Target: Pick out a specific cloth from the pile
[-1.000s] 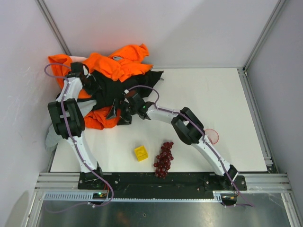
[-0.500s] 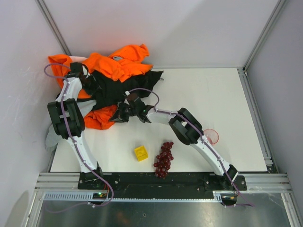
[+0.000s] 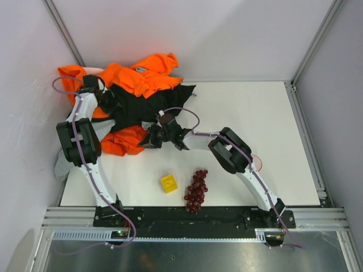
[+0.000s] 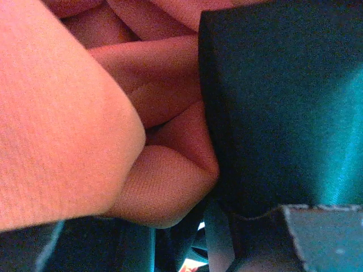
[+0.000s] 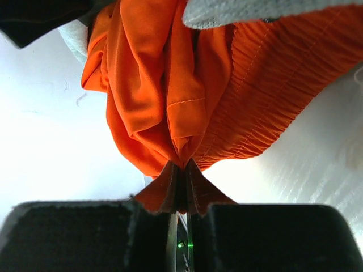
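The cloth (image 3: 122, 141) lies at the near-left edge of the pile (image 3: 122, 85), a deep red-orange bundle spilling onto the white counter (image 3: 255, 113). My right claw (image 3: 144, 140) has it. In the right wrist view the fingers are pressed fully together on a thin fold of the cloth (image 5: 170, 85), and the fabric fans up and away from the pinch in long creases. To the right of that fold runs a ribbed, gathered band of the same colour. A grey piece (image 5: 255, 11) hangs across the top of that view, and bare counter shows on both sides.

Behind the cloth sits the black garment (image 3: 142, 102), spread across the middle of the pile, with the bright orange hooded garment (image 3: 153, 71) heaped against the back wall beyond it. More grey fabric pokes out at the pile's left side beside my left arm.

My left claw (image 3: 113, 105) is buried in the pile where orange meets black — its wrist camera is filled with orange folds on the left and black cloth on the right, pressed close. It stands partly open, but I cannot tell whether it grips anything.

Nearer my bases, well apart from the pile, a yellow block (image 3: 168, 183) sits just left of a bunch of dark red grapes (image 3: 196, 191) — both lie loose on the counter.
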